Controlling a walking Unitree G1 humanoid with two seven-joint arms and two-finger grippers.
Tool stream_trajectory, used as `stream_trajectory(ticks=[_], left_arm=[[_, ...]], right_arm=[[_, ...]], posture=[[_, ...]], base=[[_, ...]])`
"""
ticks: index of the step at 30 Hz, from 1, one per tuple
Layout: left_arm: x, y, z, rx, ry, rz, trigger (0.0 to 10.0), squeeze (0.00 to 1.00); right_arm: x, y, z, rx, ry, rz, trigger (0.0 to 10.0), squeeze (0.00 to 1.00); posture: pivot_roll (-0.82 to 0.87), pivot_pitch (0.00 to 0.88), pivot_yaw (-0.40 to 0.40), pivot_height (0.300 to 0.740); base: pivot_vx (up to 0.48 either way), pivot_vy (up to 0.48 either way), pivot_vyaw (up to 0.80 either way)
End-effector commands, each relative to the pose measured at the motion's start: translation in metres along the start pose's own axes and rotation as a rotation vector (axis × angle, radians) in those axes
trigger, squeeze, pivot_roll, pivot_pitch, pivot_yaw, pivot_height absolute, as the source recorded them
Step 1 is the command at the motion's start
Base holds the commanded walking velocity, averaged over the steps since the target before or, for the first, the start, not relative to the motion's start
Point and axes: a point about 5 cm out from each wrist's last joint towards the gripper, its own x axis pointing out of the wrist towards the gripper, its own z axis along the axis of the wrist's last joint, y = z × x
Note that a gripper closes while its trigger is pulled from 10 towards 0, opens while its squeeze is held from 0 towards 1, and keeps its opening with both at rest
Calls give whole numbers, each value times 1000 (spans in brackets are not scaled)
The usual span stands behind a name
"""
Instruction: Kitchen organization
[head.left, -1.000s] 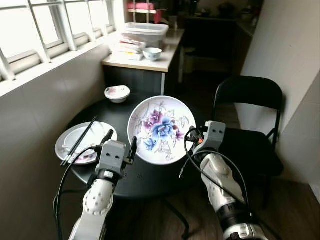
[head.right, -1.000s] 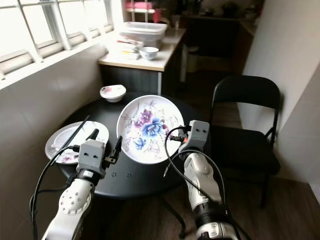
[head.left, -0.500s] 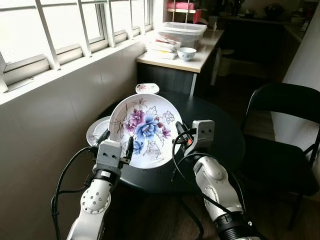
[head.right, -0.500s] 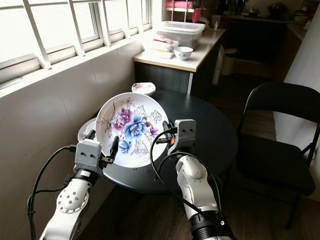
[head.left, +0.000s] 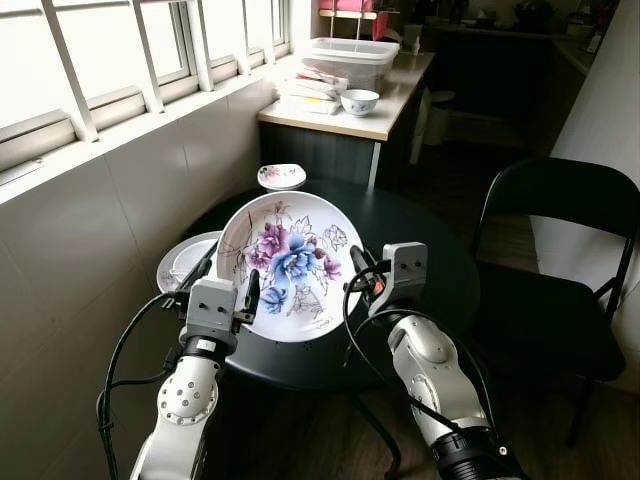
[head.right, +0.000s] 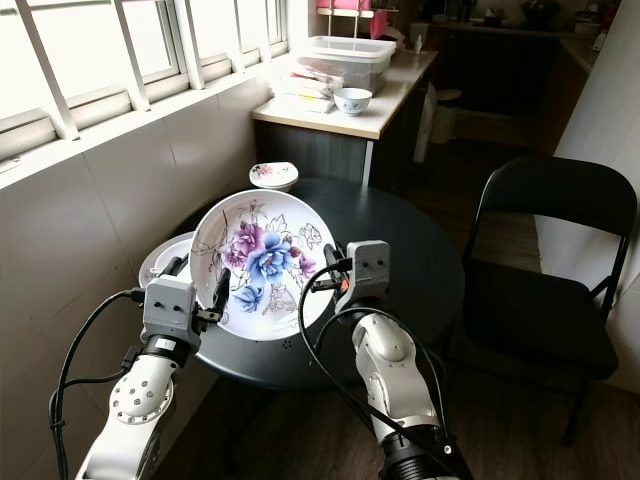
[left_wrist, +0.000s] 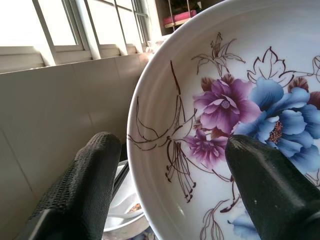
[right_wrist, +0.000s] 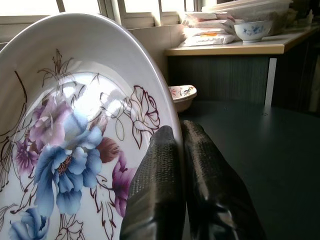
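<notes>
The floral plate (head.left: 290, 265) remained lifted, tilted above the round table (head.left: 440, 270). The right pincer (head.right: 330, 272) clamped its rim; the left pincer (left_wrist: 170, 190) straddled the opposite rim, fingers apart. The viewpoint had shifted, suggesting carrying was underway.

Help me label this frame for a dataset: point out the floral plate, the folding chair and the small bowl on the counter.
floral plate (head.left: 290, 262): left eye view, on the blue flower at its middle.
folding chair (head.left: 565, 200): left eye view, on the black backrest.
small bowl (head.left: 359, 101): left eye view, on its outer wall.
</notes>
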Motion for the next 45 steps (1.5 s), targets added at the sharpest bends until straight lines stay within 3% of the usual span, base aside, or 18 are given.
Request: stream_trajectory(ticks=[1, 5, 12, 15, 28, 45], left_arm=[[2, 2, 1, -20, 2, 11, 10000, 0], [0, -1, 8, -17, -49, 3, 10000, 0], [1, 2, 7, -30, -33, 10, 10000, 0], [1, 1, 13, -33, -83, 12, 10000, 0], [0, 2, 11, -27, -76, 9, 10000, 0], [1, 5, 11, -32, -67, 4, 10000, 0]], right_arm=[[1, 2, 11, -16, -50, 18, 0, 0], [0, 2, 12, -19, -51, 24, 0, 0], [-1, 3, 12, -15, -54, 29, 0, 0], [0, 4, 14, -20, -61, 36, 0, 0], [-1, 9, 13, -28, -61, 85, 0, 0], [-2, 10, 9, -21, -51, 85, 0, 0]], posture=[[55, 0, -30, 736], [56, 0, -35, 736], [57, 0, -34, 736], [54, 0, -34, 736], [61, 0, -37, 736], [67, 0, -31, 736]], base=[[0, 480, 800], [0, 328, 800], [0, 137, 800], [0, 316, 800], [0, 0, 800], [0, 300, 800]])
